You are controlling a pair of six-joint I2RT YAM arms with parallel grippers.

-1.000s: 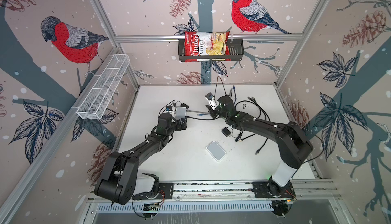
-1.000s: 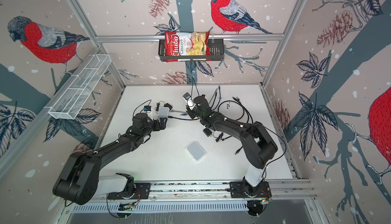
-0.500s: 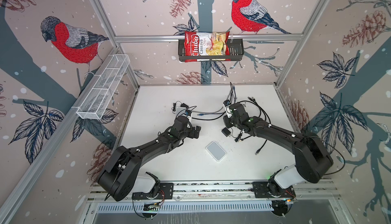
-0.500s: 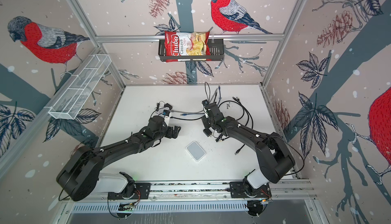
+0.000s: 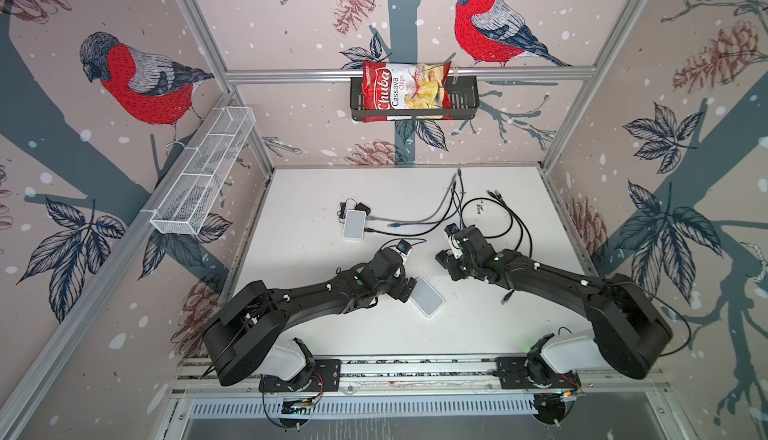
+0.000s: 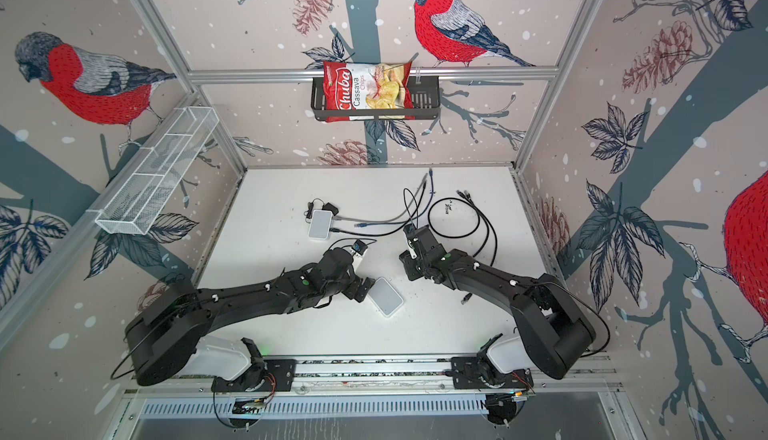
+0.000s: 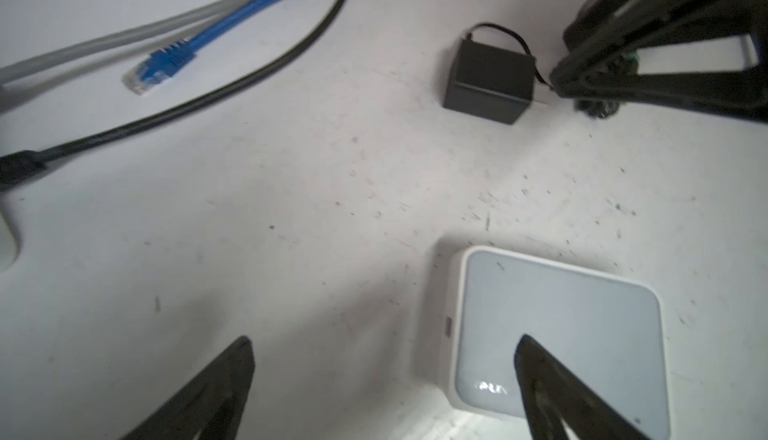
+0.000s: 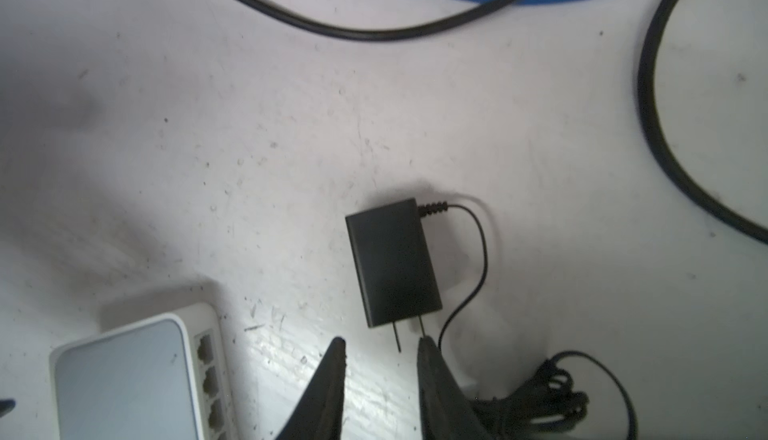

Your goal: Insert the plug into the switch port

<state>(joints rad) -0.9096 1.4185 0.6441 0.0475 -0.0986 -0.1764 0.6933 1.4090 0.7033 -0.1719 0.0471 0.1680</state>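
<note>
Two white switches lie on the table. The far switch (image 5: 354,224) (image 6: 321,225) has a grey and a black cable in its ports. A loose blue plug (image 5: 393,224) (image 7: 153,70) lies just right of it. The near switch (image 5: 427,297) (image 6: 387,297) (image 7: 561,325) (image 8: 124,379) shows a row of empty ports (image 8: 205,375). My left gripper (image 5: 409,288) (image 7: 382,346) is open, one finger over the near switch's edge. My right gripper (image 5: 448,265) (image 8: 380,350) stands partly open with nothing between its fingers, right at the prongs of a black power adapter (image 8: 392,263) (image 7: 488,80).
Black cables (image 5: 511,225) loop at the back right, with plug ends (image 5: 459,173) near the back wall. Another black plug (image 5: 507,298) lies by the right forearm. A bundled adapter cord (image 8: 552,392) lies beside my right gripper. A chips bag (image 5: 405,90) hangs in a wall basket.
Both arms have pulled back from the far switch toward the front. The left gripper now sits at the near switch, the right by the adapter. The far switch stays on the table.
</note>
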